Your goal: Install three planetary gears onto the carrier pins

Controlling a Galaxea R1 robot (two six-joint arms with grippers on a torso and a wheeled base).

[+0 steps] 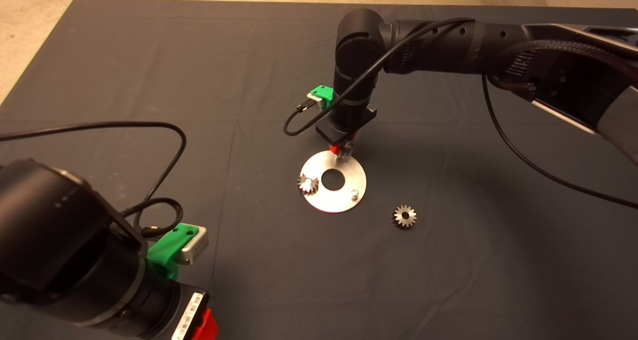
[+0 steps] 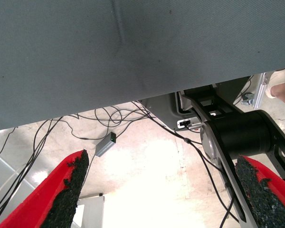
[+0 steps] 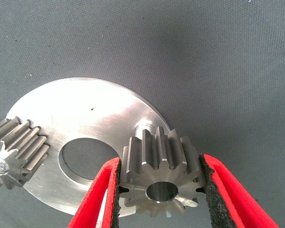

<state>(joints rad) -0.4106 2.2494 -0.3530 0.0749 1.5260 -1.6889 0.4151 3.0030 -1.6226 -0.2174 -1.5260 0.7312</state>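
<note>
Gears: 3 counted. No. 1, the seated gear, sits on a pin at left edge of the disc, pin tip showing through its bore. No. 2, the held gear, is pinched betw. the red fingers of the right gripper, pads pressed on its teeth both sides, bore visible in right wrist view; it hangs over the disc's upper rim, just beside a bare pin, not on it. No. 3, the loose gear, lies flat on the mat, lower right of the disc, apart from it. Pins: 3 total, 1 carrying a gear, 1 bare by the held gear, 1 more bare pin, the lower-right pin, near disc's lower-right rim. Disc: 1, flat, silver, big centre hole, approx. centre of head frame. Right arm comes in from upper right, wrist pointing down at the disc. Left gripper parked at lower left edge of head frame; its fingers stand wide apart w/ nothing betw. them, left wrist view showing mat edge, floor w/ cables, black robot hardware, and part of a person's leg at upper right.
</note>
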